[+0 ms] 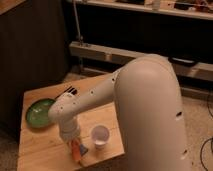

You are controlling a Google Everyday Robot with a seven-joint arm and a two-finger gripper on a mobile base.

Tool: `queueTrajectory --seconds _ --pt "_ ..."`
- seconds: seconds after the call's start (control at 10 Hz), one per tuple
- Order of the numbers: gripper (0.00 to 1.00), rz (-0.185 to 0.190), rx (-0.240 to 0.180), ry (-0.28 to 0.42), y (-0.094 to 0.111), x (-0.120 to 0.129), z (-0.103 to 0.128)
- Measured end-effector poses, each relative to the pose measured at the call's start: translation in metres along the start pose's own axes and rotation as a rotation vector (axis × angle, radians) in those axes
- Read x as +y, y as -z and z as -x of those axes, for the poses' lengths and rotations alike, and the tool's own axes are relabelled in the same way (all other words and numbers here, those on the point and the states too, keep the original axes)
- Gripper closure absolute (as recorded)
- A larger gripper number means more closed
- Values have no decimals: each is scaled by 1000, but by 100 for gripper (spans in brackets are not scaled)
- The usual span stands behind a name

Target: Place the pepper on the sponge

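The orange pepper (76,151) stands nearly upright at the front edge of the wooden table (45,142). My gripper (74,142) comes down from above on the white arm and is shut on the pepper's upper end. A small patch of the blue sponge (83,148) shows right beside the pepper's lower end, on its right. The rest of the sponge is hidden behind the pepper and gripper. I cannot tell whether the pepper touches the sponge.
A white cup (100,135) stands just right of the gripper. A round green plate (39,111) lies at the table's left. A dark utensil (69,91) sits at the back edge. My bulky white arm (145,110) covers the table's right side.
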Motion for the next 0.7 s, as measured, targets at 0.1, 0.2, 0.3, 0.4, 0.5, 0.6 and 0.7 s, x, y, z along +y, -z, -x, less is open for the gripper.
queueTrajectory --seconds 0.1,0.2,0.3,0.4,0.5,0.6,0.7 --pt "62 0 5 -1 -3 -1 0" --pt "62 -2 10 0 -6 -1 1" --pt "62 -2 12 1 -7 -1 2" --pt "62 -1 14 2 -9 -1 3" --pt "60 1 15 3 -10 0 4" --pt "53 4 13 3 -10 1 5" --pt "43 8 12 3 -11 1 6"
